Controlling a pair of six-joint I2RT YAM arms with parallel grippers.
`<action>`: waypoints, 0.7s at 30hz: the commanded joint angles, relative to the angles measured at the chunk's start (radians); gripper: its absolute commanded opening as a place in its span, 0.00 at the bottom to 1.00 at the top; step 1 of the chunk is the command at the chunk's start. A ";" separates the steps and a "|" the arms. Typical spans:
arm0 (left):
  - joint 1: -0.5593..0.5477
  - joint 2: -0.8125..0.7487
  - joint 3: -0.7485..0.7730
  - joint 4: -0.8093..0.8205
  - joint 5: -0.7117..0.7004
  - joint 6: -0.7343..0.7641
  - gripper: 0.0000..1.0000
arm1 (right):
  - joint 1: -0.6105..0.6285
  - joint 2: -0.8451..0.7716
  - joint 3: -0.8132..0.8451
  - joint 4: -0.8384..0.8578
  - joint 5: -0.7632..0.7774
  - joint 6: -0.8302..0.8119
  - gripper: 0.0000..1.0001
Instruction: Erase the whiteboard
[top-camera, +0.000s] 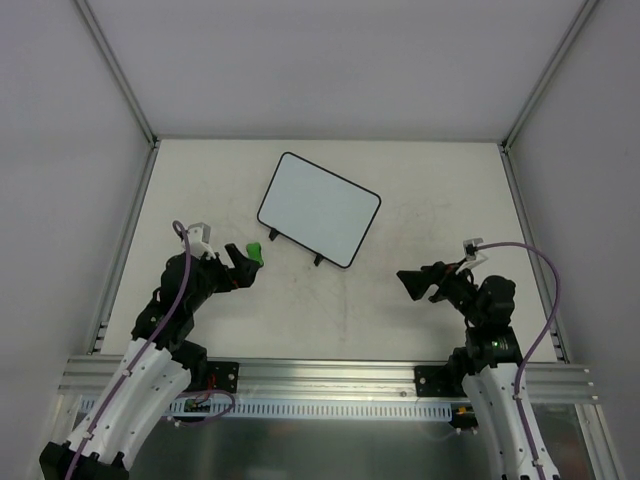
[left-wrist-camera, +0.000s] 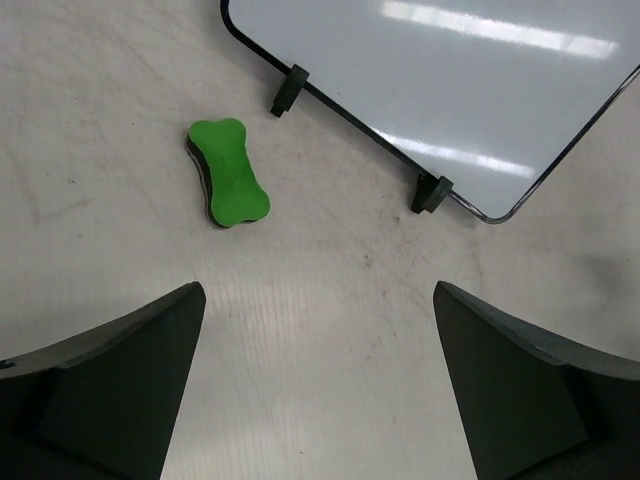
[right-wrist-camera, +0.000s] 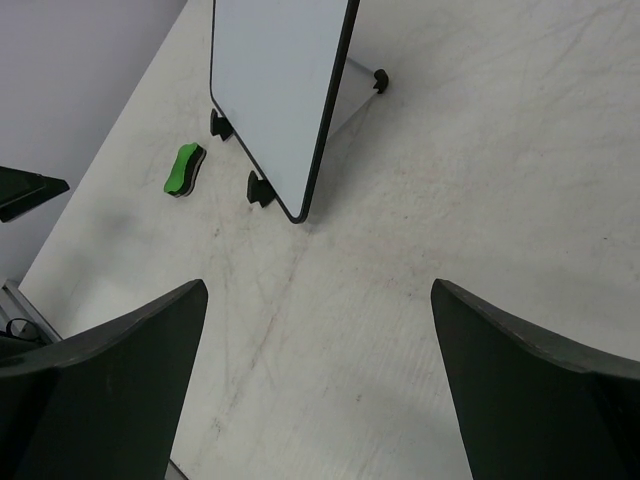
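Note:
The whiteboard (top-camera: 318, 210) lies on the table's far middle, turned at an angle, its two small black feet on the near edge. Its white face (left-wrist-camera: 450, 80) shows no marks, and in the right wrist view the whiteboard (right-wrist-camera: 275, 90) is at the top. A green bone-shaped eraser (top-camera: 256, 250) lies on the table by the board's left foot. My left gripper (top-camera: 245, 268) hangs open just short of the eraser (left-wrist-camera: 228, 172), nothing between its fingers. My right gripper (top-camera: 408, 283) is open and empty to the right of the board, over bare table (right-wrist-camera: 318, 290).
Aluminium rails run along the table's left (top-camera: 128, 240) and right (top-camera: 525, 240) sides, with white walls behind them. The table top (left-wrist-camera: 330, 330) is scuffed with faint grey marks. A tip of the left finger (right-wrist-camera: 25, 190) shows at the right wrist view's left edge.

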 joint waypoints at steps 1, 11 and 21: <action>0.010 -0.081 -0.019 0.018 0.010 0.024 0.99 | 0.010 -0.092 -0.022 -0.039 0.030 -0.027 0.99; 0.012 -0.104 -0.022 0.020 -0.006 0.024 0.99 | 0.011 -0.094 -0.009 -0.076 0.031 -0.033 0.99; 0.010 -0.086 -0.016 0.020 -0.005 0.021 0.99 | 0.023 -0.086 -0.007 -0.054 0.032 -0.029 0.99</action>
